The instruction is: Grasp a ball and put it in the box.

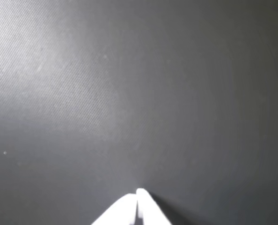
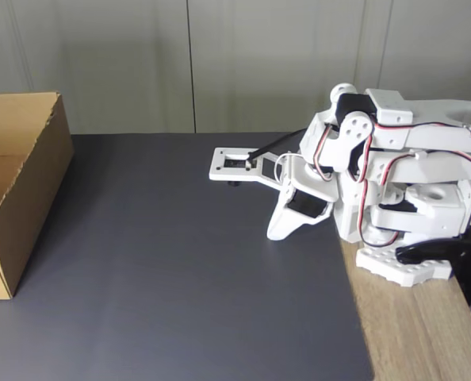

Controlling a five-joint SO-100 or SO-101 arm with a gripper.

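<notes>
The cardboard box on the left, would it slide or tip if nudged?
The box looks like thin corrugated cardboard, so probably light and apt to slide on the smooth dark mat. It sits wide and low, so tipping seems unlikely.

A dark grey mat (image 2: 180,278) covered the wooden table (image 2: 426,333); the cardboard box (image 2: 29,182) sat on the mat's left edge in the fixed view.

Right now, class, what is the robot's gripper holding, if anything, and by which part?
Nothing. In the wrist view the gripper has its jaws shut together, empty, just above the dark mat.
</notes>
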